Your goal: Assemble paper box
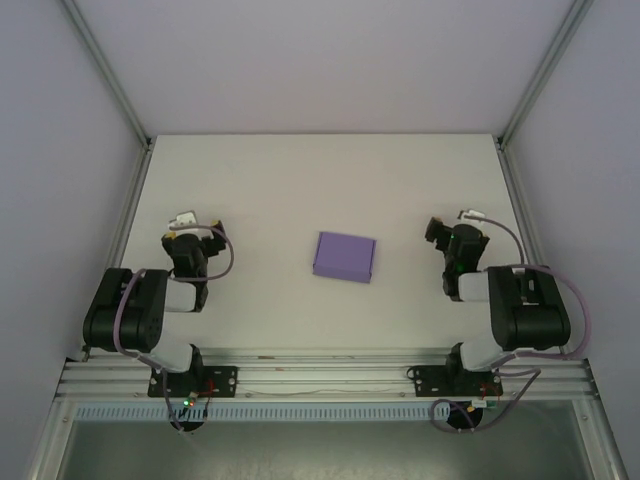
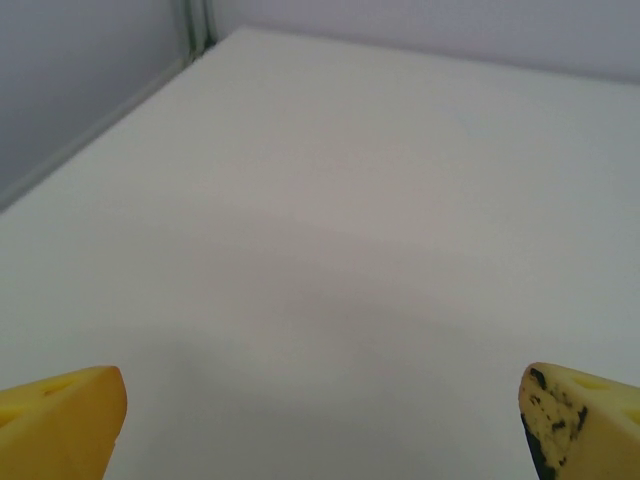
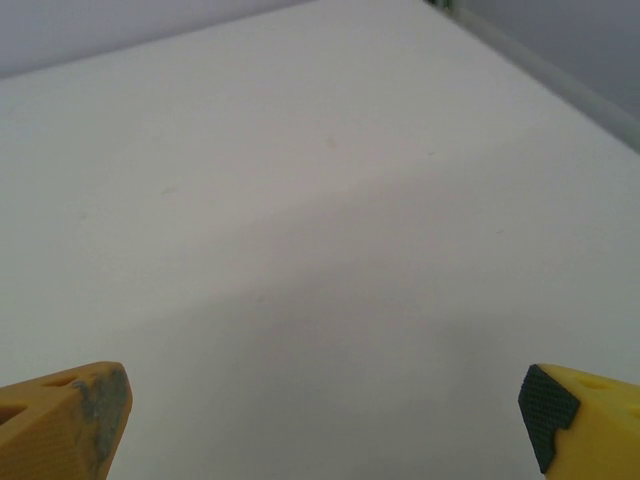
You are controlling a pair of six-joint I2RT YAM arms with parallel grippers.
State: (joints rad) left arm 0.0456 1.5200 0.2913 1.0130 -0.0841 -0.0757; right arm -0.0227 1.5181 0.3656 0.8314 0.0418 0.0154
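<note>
— Left gripper (image 1: 190, 225) and right gripper (image 1: 443, 232)?
— Both spread wide, holding nothing.
— And the paper box (image 1: 344, 257)?
— Closed, flat on the table (image 1: 260, 180), midway between them, well apart from each.

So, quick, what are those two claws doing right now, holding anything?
Left gripper: open, holding nothing.
Right gripper: open, holding nothing.

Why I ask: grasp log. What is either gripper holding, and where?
Nothing: left gripper and right gripper are open; the paper box lies apart from both.
</note>
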